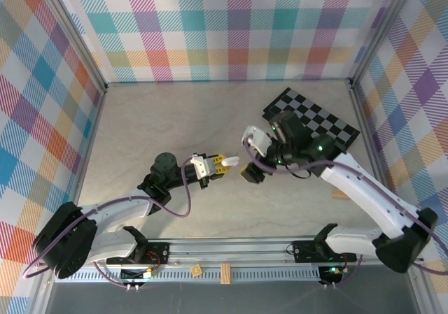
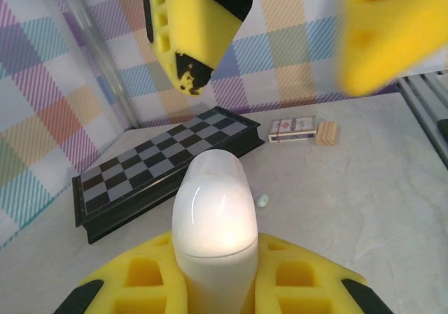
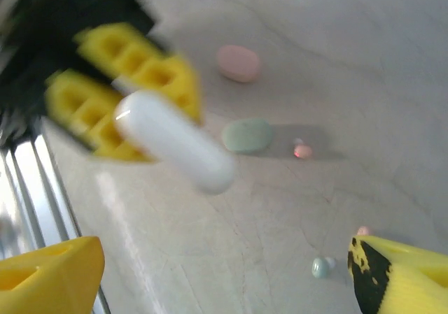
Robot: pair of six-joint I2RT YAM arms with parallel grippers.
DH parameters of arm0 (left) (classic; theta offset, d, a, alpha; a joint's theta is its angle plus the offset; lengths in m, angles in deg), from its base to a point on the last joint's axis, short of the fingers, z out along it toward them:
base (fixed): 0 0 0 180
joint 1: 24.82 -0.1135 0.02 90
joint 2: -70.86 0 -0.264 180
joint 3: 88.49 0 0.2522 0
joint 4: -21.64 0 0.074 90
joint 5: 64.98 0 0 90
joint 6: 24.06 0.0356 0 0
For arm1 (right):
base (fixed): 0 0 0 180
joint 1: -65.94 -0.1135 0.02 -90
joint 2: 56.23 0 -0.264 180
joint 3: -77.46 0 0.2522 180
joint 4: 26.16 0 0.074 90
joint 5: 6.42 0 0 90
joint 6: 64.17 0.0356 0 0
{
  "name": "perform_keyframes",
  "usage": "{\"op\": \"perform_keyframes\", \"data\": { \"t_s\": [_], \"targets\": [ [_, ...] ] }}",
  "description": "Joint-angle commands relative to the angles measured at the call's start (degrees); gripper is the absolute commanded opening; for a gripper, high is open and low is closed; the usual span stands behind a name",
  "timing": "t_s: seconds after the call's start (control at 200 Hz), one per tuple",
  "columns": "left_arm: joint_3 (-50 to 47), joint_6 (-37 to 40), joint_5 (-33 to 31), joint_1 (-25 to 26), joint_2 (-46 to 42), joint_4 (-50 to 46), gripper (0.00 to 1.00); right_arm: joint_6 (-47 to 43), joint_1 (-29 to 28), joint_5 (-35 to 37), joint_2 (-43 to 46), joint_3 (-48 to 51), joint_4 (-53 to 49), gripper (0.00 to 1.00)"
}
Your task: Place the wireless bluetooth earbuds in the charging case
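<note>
beige tabletop (image 1: 175, 118) inside plaid walls, where the left gripper (image 2: 213, 286) is clamped on the white charging case (image 2: 213, 209), the right gripper (image 3: 217, 272) gapes wide and empty facing it, and a pink earbud (image 3: 302, 150) and a mint earbud (image 3: 320, 266) lie loose near a mint case (image 3: 248, 135) and a pink case (image 3: 238, 62).

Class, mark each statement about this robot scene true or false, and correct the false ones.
1. The left hand grips a white case. True.
2. The right hand is shut on the pink case. False: it is open, and the pink case lies on the table.
3. A pink earbud lies beside the mint green case. True.
4. The chessboard stands upright. False: it lies flat.
</note>
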State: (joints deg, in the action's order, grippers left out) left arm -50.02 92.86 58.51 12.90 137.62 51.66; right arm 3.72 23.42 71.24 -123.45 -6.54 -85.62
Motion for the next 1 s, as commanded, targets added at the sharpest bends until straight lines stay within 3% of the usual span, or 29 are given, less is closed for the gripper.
{"op": "perform_keyframes", "data": {
  "t_s": [0.0, 0.18, 0.395, 0.545, 0.685, 0.805, 0.935, 0.995],
  "targets": [
    [3.24, 3.80, 5.13, -0.54, -3.19, -9.08, 0.04, -25.05, -2.21, -6.65, 2.84, 3.18, 4.16, 0.87],
    [4.98, 5.39, 7.02, -0.54, -6.15, -16.12, 0.04, -31.02, -3.00, -5.73, 0.05, 0.59, 3.63, 0.75],
    [5.44, 5.16, 7.54, -0.55, -7.68, -17.69, 0.04, -31.05, -3.18, -6.95, -4.43, -1.04, 4.67, 0.60],
    [5.52, 5.23, 7.81, -0.54, -7.65, -18.21, 0.04, -30.12, -3.22, -8.56, -5.96, -1.50, 5.39, 0.43],
    [5.61, 4.74, 7.99, -0.54, -7.51, -17.33, 0.04, -29.82, -3.22, -8.82, -5.87, -0.81, 5.46, 0.42],
    [5.61, 4.30, 8.07, -0.54, -7.46, -16.83, 0.04, -29.50, -3.20, -9.11, -6.17, -0.70, 4.52, 0.32],
    [5.53, 3.60, 8.07, -0.54, -7.49, -16.13, 0.04, -29.20, -3.26, -9.45, -6.08, -0.24, 4.60, 0.32],
    [5.55, 3.33, 8.03, -0.54, -7.46, -15.67, 0.04, -29.02, -3.21, -9.70, -6.29, -0.16, 4.65, 0.37]
  ]
}}
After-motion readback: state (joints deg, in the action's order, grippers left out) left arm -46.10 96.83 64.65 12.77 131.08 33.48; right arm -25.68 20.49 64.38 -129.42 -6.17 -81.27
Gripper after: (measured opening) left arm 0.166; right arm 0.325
